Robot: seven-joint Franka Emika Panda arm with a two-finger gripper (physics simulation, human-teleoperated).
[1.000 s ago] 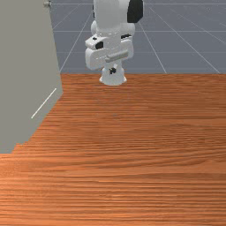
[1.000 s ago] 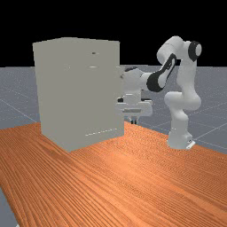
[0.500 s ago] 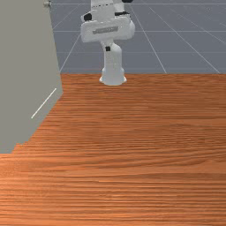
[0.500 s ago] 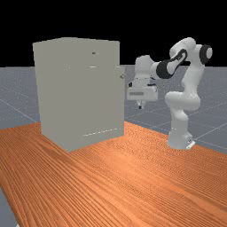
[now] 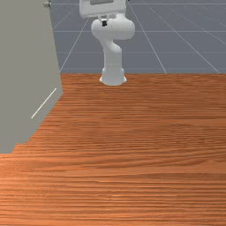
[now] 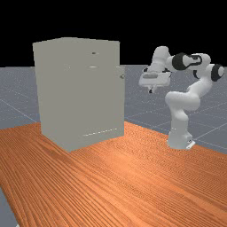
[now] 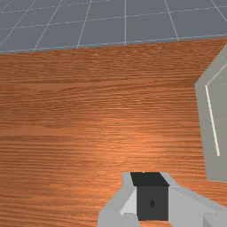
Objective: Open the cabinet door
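Cabinet [image 6: 80, 93]: upright on counter [image 6: 133, 177], at the front view's left; knob [image 6: 122, 76] on the side toward the arm [image 6: 179, 108]. Hand [image 6: 150, 91]: raised, between cabinet and arm base, apart from knob; narrow, fingertips together.

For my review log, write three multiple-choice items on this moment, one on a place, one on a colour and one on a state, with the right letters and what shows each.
1. In the front view, where is the cabinet?
A) At the right
B) At the left
C) In the middle

2. What colour is the cabinet?
A) Red
B) Blue
C) Grey

3. How are the fingers?
A) Raised, apart from the knob
B) Pinching the knob
C) Pressed on the table

1: B, it runs along the front view's left edge.
2: C, its faces are plain grey in the far view.
3: A, the far view shows a gap between the raised fingers and the knob.
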